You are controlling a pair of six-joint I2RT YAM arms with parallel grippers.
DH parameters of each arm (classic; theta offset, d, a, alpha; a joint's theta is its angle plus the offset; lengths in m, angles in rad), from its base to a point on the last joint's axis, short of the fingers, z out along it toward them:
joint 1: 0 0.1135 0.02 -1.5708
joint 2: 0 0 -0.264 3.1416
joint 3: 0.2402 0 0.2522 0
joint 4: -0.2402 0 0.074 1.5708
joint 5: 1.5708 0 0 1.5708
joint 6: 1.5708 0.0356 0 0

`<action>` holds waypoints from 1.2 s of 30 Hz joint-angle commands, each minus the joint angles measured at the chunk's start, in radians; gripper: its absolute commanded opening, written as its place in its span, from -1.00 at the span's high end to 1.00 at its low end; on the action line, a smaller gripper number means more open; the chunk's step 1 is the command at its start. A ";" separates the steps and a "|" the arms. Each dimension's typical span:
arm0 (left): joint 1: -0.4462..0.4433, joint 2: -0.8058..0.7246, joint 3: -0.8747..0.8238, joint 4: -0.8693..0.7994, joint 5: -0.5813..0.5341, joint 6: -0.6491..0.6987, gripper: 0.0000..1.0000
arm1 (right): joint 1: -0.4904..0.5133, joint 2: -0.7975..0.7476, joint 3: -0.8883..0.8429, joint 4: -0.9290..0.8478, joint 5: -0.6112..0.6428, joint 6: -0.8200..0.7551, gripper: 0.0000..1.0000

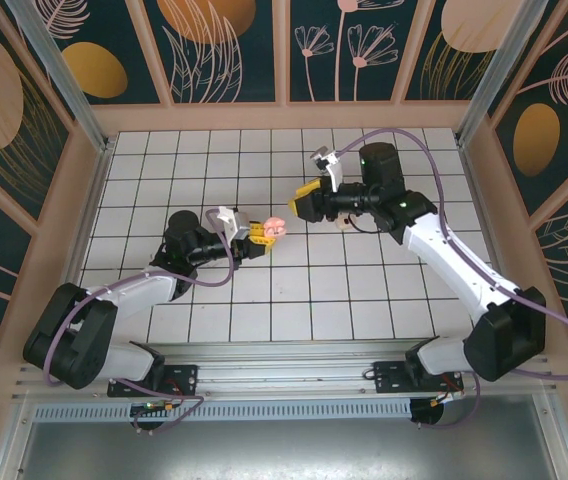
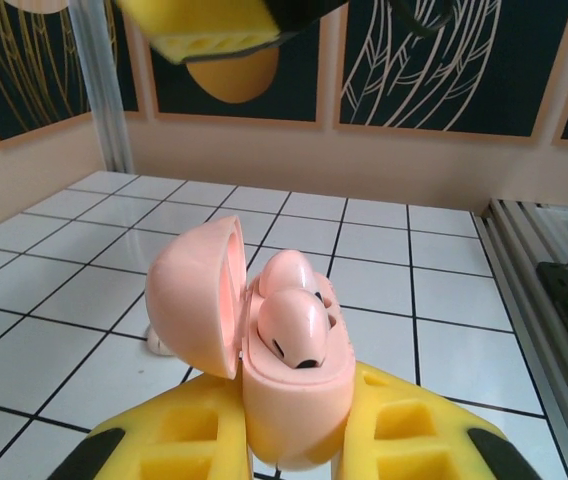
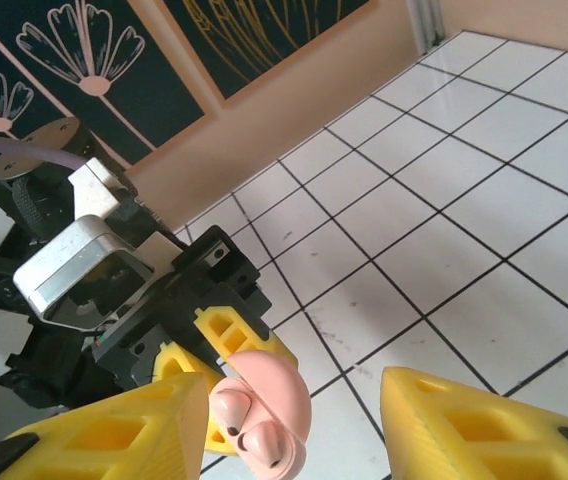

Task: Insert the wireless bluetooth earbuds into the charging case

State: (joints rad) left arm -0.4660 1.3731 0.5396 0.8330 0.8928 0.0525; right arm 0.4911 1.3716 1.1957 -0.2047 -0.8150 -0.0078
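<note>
The pale pink charging case [image 2: 294, 400] is held upright, with my left gripper [image 2: 299, 390] shut on its lower body. Its lid [image 2: 194, 295] hangs open to the left. Two pink wireless bluetooth earbuds [image 2: 292, 325] sit side by side in its hollows. In the top view the case [image 1: 275, 228] is above the middle of the table, at the tip of my left gripper [image 1: 257, 236]. My right gripper [image 3: 292, 385] stands open just above the case [image 3: 264, 420], both yellow fingers clear of it. From above, the right gripper [image 1: 302, 200] hovers slightly right of the case.
A small whitish object [image 2: 159, 345] lies on the white grid table [image 1: 214, 160] behind the case. Peach walls [image 1: 284, 115] and metal posts ring the table. A yellow finger [image 2: 214, 30] of the right gripper hangs at the top of the left wrist view.
</note>
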 commanded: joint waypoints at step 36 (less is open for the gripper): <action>-0.013 0.035 0.102 -0.106 -0.082 -0.043 0.80 | -0.057 -0.119 -0.213 0.180 0.004 0.190 0.05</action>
State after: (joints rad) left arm -0.4770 1.3857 0.6003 0.7635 0.8406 0.0429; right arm 0.4629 1.2724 1.0130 -0.0669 -0.9752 0.1150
